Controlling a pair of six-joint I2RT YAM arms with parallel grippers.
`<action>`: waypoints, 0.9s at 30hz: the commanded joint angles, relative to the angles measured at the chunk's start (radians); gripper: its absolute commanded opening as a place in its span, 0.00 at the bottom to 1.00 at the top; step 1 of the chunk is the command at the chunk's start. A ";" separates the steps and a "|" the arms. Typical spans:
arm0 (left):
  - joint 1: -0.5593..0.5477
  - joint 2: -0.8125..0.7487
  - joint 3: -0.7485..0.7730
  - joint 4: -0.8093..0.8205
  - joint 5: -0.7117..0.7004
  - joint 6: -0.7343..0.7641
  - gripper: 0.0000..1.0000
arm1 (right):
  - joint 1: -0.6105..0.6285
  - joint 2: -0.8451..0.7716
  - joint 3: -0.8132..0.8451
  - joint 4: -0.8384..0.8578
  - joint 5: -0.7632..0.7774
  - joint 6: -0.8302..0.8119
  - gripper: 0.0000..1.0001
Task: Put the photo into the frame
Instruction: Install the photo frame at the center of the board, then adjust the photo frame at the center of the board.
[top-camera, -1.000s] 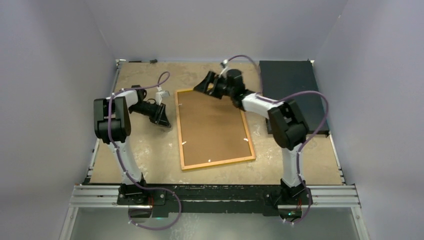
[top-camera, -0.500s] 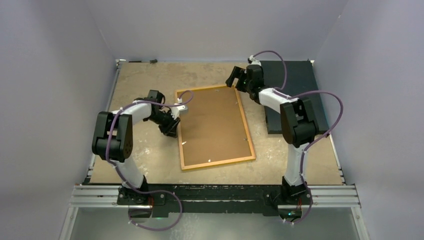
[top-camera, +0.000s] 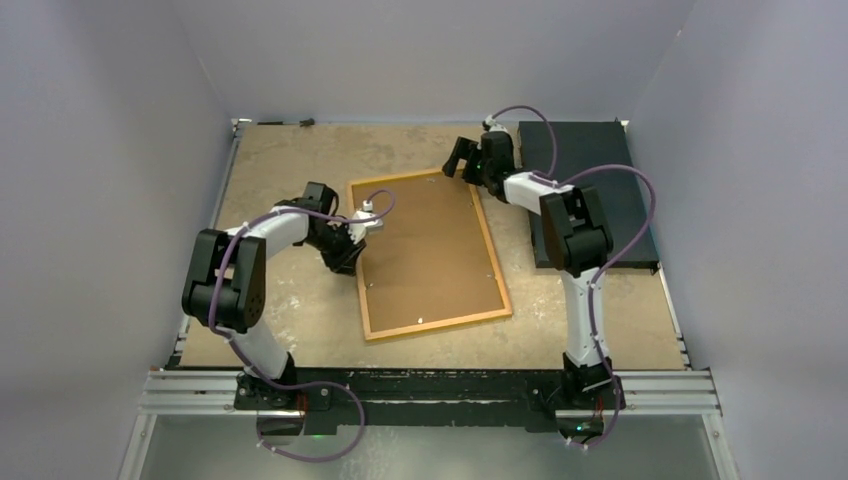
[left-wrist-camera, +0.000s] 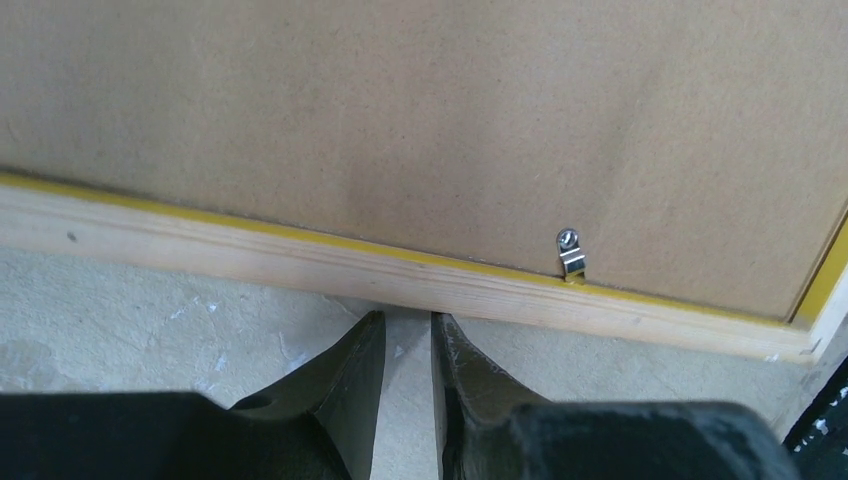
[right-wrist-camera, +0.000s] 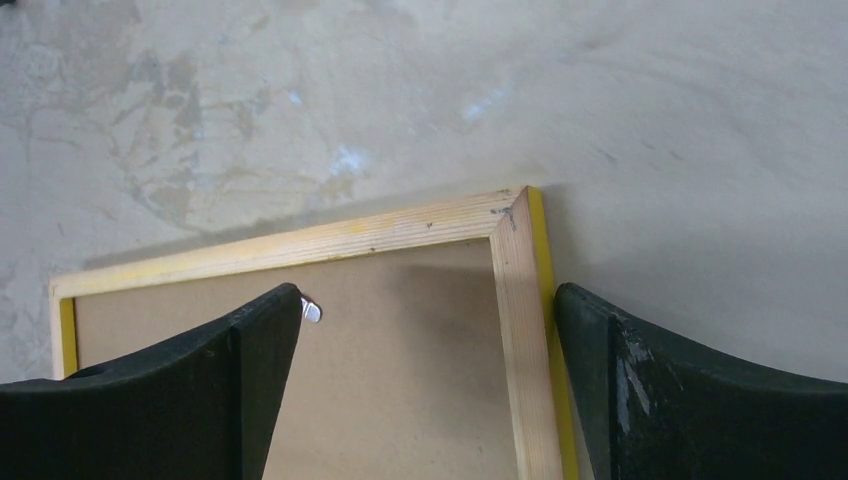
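Light wood is showing on the reverse of the frame (top-camera: 437, 327), which is lying face down near the middle of the worktop (top-camera: 280, 170), its long sides running away from the arm bases at a slight skew and a thin yellow edge showing along its rails. Brown backing board (top-camera: 425, 250) is sitting inside the rails and covering the whole opening, and a small metal clip (left-wrist-camera: 570, 252) is standing where the board meets the left rail. The left gripper (top-camera: 347, 262) is reaching low to the frame's left long rail, partway along it. In the left wrist view its fingers (left-wrist-camera: 350, 370) are standing almost pressed together, with only a narrow slit of worktop showing between them. They are pinching nothing, and their tips are pointing at the wood rail from just beside it; whether they are touching it cannot be told. The right gripper (top-camera: 462, 158) is poised at the frame's far right corner, spread wide and gripping nothing. In the right wrist view one finger is hanging over the backing board and the other over bare worktop outside the right rail, with the corner lying between them. A dark mat (top-camera: 585, 180) is lying at the far right of the worktop, apart from the frame.
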 joint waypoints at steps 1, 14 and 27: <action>-0.043 0.037 -0.055 0.025 -0.053 0.005 0.23 | 0.106 0.099 0.194 -0.043 -0.111 0.012 0.99; -0.094 0.075 0.124 -0.281 0.084 0.071 0.32 | 0.240 0.191 0.557 -0.150 -0.207 -0.030 0.99; 0.239 0.248 0.554 -0.014 0.035 -0.229 0.34 | 0.189 -0.540 -0.375 -0.132 -0.096 0.006 0.99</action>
